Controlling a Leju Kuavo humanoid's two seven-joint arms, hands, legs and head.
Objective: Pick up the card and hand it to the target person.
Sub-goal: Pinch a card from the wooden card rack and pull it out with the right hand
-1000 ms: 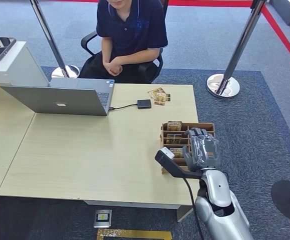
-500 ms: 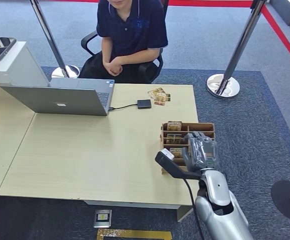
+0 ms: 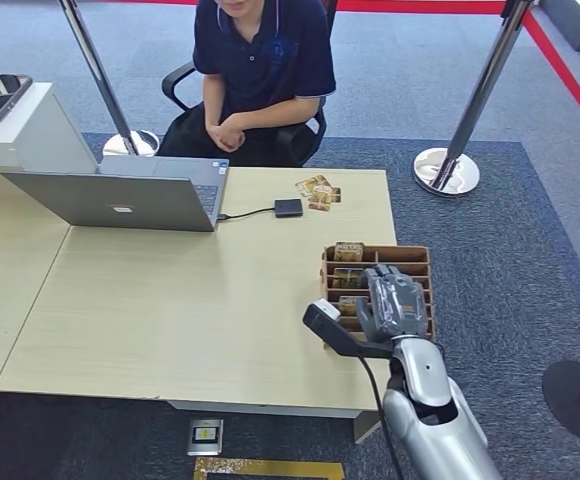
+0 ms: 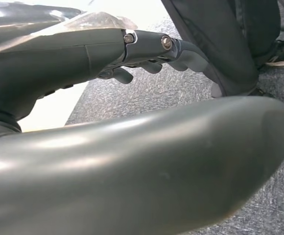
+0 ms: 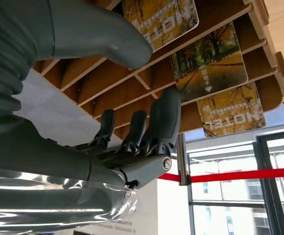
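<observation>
Reaching over the wooden rack [image 3: 415, 262], your right hand [image 3: 394, 305] hangs spread and empty beside the slotted card [image 5: 208, 64]: thin, stiff, light, slick; pinch its exposed upper edge.

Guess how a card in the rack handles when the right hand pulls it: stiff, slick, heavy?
Probably stiff: each card stands flat in its slot of the rack, unbent. Likely slick, since the printed face looks glossy. Probably light, being thin; the right hand may need a firm edge pinch.
</observation>
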